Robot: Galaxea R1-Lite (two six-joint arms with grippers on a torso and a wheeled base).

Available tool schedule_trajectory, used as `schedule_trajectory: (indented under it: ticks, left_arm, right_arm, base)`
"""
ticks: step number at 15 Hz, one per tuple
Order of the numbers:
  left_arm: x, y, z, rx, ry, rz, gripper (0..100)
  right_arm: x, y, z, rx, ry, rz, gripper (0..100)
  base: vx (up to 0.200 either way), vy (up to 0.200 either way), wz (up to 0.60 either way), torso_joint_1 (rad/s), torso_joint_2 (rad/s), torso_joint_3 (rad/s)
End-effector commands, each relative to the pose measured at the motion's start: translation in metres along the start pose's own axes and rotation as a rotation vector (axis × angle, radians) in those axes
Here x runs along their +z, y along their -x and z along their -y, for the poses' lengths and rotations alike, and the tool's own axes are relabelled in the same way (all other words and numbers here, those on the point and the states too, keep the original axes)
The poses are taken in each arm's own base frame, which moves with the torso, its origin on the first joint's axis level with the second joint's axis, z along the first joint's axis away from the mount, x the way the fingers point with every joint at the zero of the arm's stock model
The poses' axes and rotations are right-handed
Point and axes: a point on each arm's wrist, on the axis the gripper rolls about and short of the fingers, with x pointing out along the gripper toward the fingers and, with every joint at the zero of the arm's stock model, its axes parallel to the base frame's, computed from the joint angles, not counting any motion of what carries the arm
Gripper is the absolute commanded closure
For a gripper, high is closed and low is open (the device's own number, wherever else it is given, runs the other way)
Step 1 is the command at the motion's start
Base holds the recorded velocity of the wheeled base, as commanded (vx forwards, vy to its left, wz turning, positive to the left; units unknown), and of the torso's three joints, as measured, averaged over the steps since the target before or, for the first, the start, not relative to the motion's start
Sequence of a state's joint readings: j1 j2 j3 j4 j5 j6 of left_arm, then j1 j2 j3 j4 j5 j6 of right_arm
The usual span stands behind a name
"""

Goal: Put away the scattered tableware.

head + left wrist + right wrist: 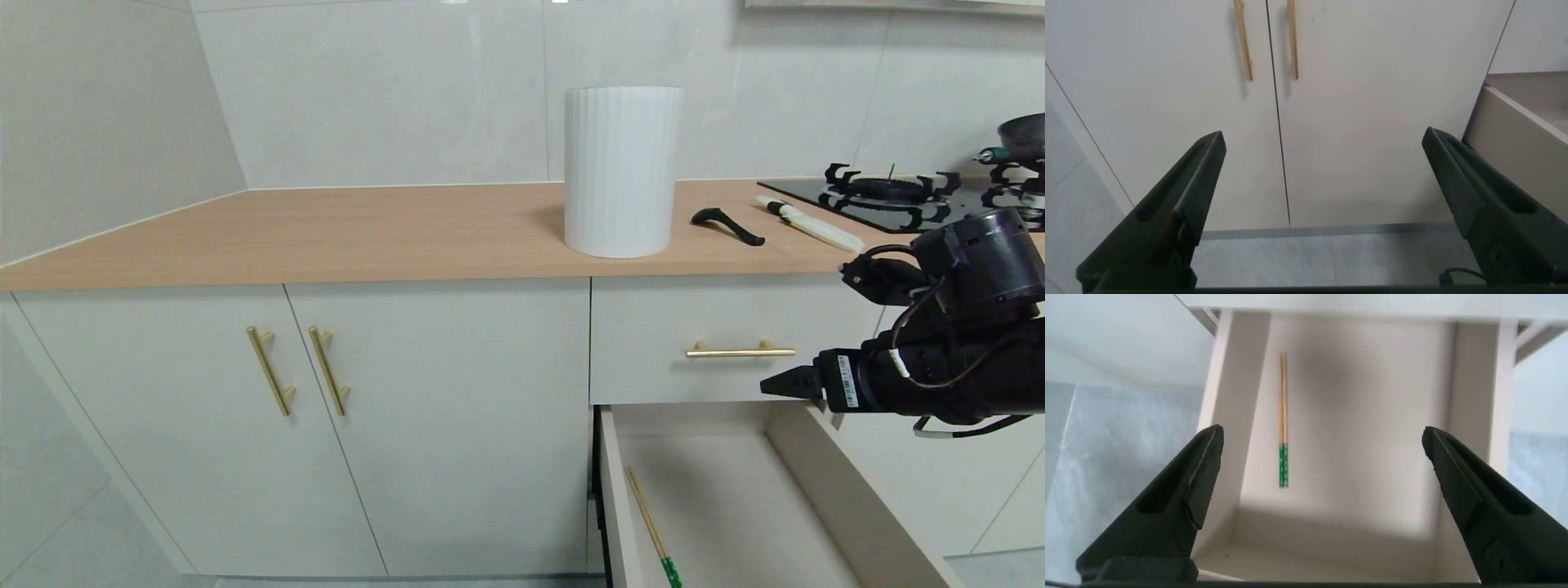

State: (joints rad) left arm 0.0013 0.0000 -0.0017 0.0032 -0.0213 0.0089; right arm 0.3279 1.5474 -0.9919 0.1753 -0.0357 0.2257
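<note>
On the wooden countertop [367, 233] lie a black-handled utensil [727, 226] and a white knife [808, 222], to the right of a tall white ribbed container [623, 171]. Below them the lower drawer [849, 498] stands pulled out. A pair of green-tipped chopsticks [653, 527] [1284, 416] lies inside along its left wall. My right gripper [784, 384] [1321, 433] hangs above the open drawer [1229, 416], open and with nothing between its fingers. My left gripper [1321, 139] is open too, low in front of the cabinet doors, holding nothing.
A gas hob [890, 196] with a dark pot [1024, 135] occupies the counter's right end. The upper drawer [739, 352] is closed. Two cabinet doors with gold handles [298, 380] [1267, 41] are to the left. A tiled wall backs the counter.
</note>
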Motion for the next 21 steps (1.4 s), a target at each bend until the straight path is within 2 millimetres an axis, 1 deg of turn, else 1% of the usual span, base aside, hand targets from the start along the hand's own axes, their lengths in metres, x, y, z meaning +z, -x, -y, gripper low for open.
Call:
schedule_trajectory:
  ticks: [1,3,16,18,19,21]
  left_arm:
    - [0.0,0.0,0.0,0.0,0.001,0.0,0]
    - [0.0,0.0,0.0,0.0,0.0,0.0,0]
    - [0.0,0.0,0.0,0.0,0.0,0.0,0]
    - [0.0,0.0,0.0,0.0,0.0,0.0,0]
    - [0.0,0.0,0.0,0.0,0.0,0.0,0]
    - [0.0,0.0,0.0,0.0,0.0,0.0,0]
  right_arm:
    - [-0.003,0.001,0.001,-0.002,0.007,0.001,0]
    - [-0.004,0.0,0.001,-0.003,0.008,-0.002,0]
    - [-0.005,-0.001,0.0,-0.002,0.012,-0.007,0]
    - [-0.004,-0.002,0.0,-0.002,0.013,-0.002,0]
    - [-0.003,-0.004,0.0,-0.002,0.025,0.007,0]
    - [-0.003,-0.014,-0.001,0.001,0.045,0.021,0]
  base:
    - [0.0,0.0,0.0,0.085,-0.32,-0.232]
    - [0.0,0.0,0.0,0.054,-0.19,-0.278]
    - [0.0,0.0,0.0,0.191,-0.5,-0.285]
    - [0.0,0.0,0.0,0.142,-0.33,-0.188]
    - [0.0,0.0,0.0,0.061,-0.12,-0.076]
    - [0.0,0.0,0.0,0.016,-0.04,-0.018]
